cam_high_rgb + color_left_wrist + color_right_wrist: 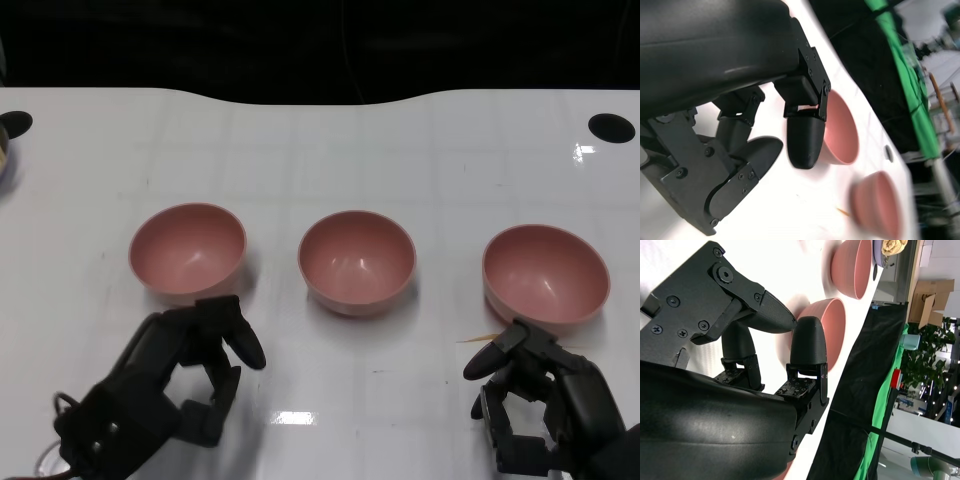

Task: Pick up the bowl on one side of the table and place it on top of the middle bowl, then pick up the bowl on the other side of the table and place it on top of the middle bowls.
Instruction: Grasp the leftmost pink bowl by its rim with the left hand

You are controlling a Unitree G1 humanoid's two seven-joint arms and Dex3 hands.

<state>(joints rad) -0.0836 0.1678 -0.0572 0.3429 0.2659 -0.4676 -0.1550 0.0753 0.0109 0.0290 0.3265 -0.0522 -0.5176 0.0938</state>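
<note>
Pink bowls (357, 260) sit empty, apart; both hands (170, 385) nearly closed, holding nothing.

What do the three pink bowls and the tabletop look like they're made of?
The left bowl, middle bowl and right bowl look like smooth plastic or melamine with a semi-gloss finish: uniform pink, thin rims, soft highlights inside. Glazed ceramic can't be ruled out. The table seems a glossy white laminate, mirroring ceiling lights.

Bright overhead light, glare patches on white table (330, 150), blurred wrist-view backgrounds
</note>
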